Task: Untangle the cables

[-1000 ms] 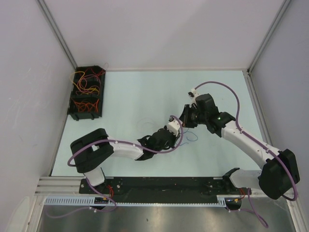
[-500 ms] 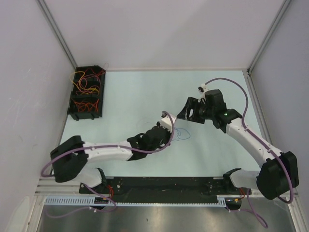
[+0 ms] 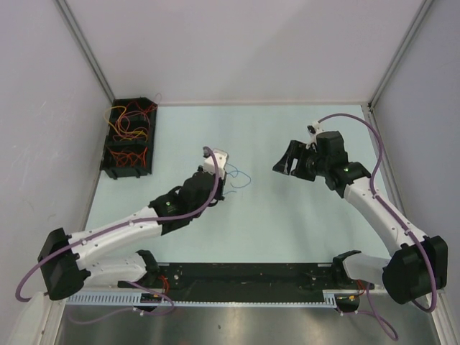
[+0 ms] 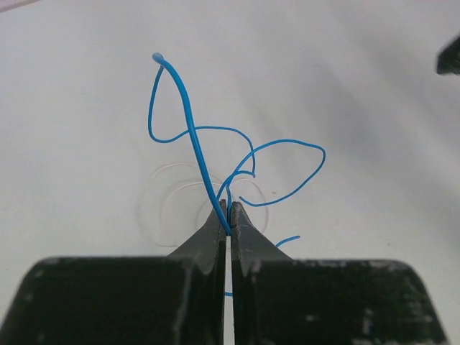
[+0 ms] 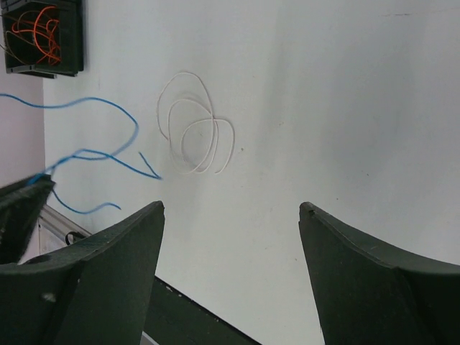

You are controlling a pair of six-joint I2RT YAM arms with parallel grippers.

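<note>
While the left claw (image 4: 228,208) is pressed shut on a hair-thin blue wire (image 4: 188,115), gripping it at the very tips of its two black fingers, the strand rises out of the closed jaws and curls into several loose open loops with its free ends unsupported. Seen from overhead, this left claw (image 3: 218,172) sits a little left of the middle of the pale blue-green surface (image 3: 287,223), and the blue wire (image 3: 241,176) trails off to its right. Whether any part of the strand touches the surface cannot be told. Beneath and just beyond the clamped tips lies a very thin pale wire (image 5: 215,144), flat on the surface in a few overlapping round loops; in the right wrist view one end of the blue wire comes close to the left side of that coil, though contact between them cannot be judged. Well apart to the right, the right claw (image 3: 287,162) points toward the left one with its fingers spread wide, nothing between them. At the far left corner of the surface stands a black two-compartment plastic tray (image 3: 129,141), and both compartments hold a tangle of red, orange and yellow wires (image 3: 128,122) in loose loops.
</note>
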